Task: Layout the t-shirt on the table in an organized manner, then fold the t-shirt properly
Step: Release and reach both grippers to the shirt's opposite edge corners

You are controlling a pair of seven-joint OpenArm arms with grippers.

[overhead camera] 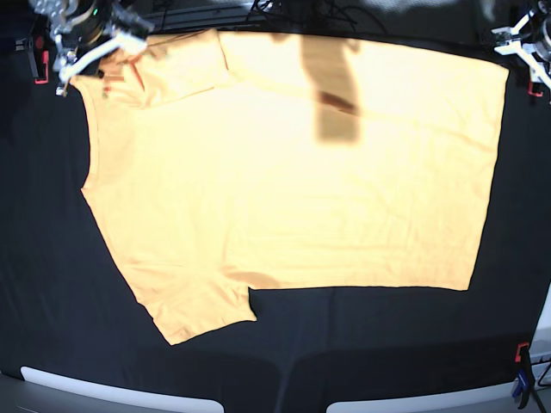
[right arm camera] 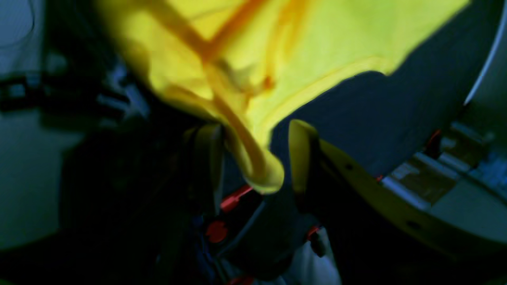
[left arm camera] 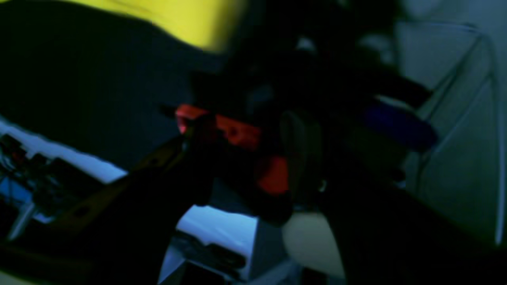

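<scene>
The shirt is lying spread flat on the table, filling most of the base view. One sleeve is pointing toward 11 o'clock and the other toward 7 o'clock. The long straight hem is running down the 3 o'clock side. A dark shadow is falling across the cloth near 12 o'clock.

The right gripper is hovering at 11 o'clock in the base view, over the corner of the upper sleeve. In its wrist view the right gripper is standing with its jaws spread. A corner of the shirt is lying on the table well below the two fingers, and the jaws are not pressing it.

The left gripper is sitting at 1 o'clock in the base view, just beside the hem's top corner. Its wrist view is dark and blurred. There the shirt is showing only as a yellow patch at 11 o'clock, and a red clamp is showing near the middle. This pincer is partly spread, not pressed together.

Another red clamp is gripping the table edge at 4 o'clock.
</scene>
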